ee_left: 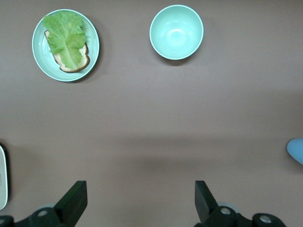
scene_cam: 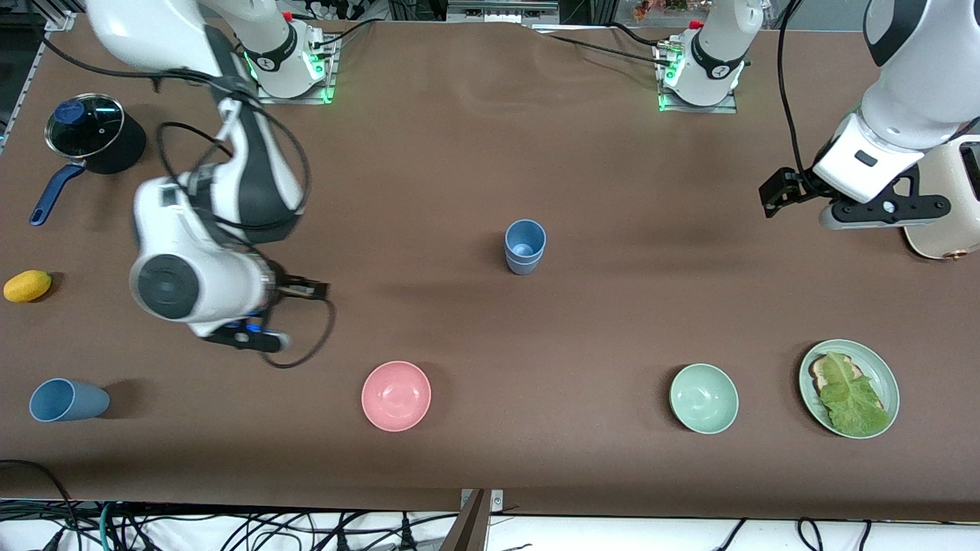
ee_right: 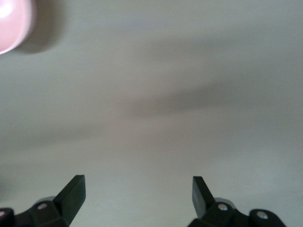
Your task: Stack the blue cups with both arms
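Since the stacked blue cups [scene_cam: 525, 246] in the table's [scene_cam: 490, 153] middle and the tipped blue cup [scene_cam: 67, 400] look light and smooth, pinch the rims; both left fingers [ee_left: 75, 201] and right fingers [ee_right: 73, 195] spread, empty, well apart from them.

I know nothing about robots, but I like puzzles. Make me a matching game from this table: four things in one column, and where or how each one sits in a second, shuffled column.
Things:
1. stacked blue cups
2. lone blue cup
3. lettuce on bread
4. lemon

Places or states:
A. lying on its side, beside the pink bowl, toward the right arm's end
B. on the pale green plate
C. upright in the middle of the table
D. near the table edge at the right arm's end, nearer the camera than the lidded pot

Pairs: 1-C, 2-A, 3-B, 4-D
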`<state>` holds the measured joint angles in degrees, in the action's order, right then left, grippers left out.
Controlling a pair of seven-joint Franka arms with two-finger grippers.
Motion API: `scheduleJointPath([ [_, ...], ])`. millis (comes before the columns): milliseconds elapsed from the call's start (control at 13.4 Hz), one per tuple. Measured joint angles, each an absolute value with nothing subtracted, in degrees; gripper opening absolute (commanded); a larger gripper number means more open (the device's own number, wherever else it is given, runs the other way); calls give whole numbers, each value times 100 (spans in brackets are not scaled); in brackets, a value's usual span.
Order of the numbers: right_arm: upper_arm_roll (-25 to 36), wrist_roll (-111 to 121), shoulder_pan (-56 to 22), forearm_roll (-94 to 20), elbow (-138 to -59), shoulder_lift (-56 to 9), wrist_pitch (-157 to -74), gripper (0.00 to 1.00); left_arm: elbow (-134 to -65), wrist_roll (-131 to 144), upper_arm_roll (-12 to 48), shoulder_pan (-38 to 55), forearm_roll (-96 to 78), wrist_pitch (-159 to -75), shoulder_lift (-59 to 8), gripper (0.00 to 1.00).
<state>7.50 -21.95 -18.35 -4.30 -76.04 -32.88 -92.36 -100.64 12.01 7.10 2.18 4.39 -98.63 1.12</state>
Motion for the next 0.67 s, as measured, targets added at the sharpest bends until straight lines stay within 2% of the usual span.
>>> scheduleJointPath([
  [149, 637, -1838, -1304, -137, -8506, -2535, -9637, 100, -10026, 1201, 783, 219, 439, -9779, 124, 100],
  [373, 253, -1114, -552, 24, -9431, -1418, -9760, 100, -9981, 1201, 849, 219, 240, -9536, 251, 100],
  [672, 196, -860, -247, 39, -9958, -266, -9494, 100, -9925, 1201, 878, 219, 142, -9237, 661, 100],
])
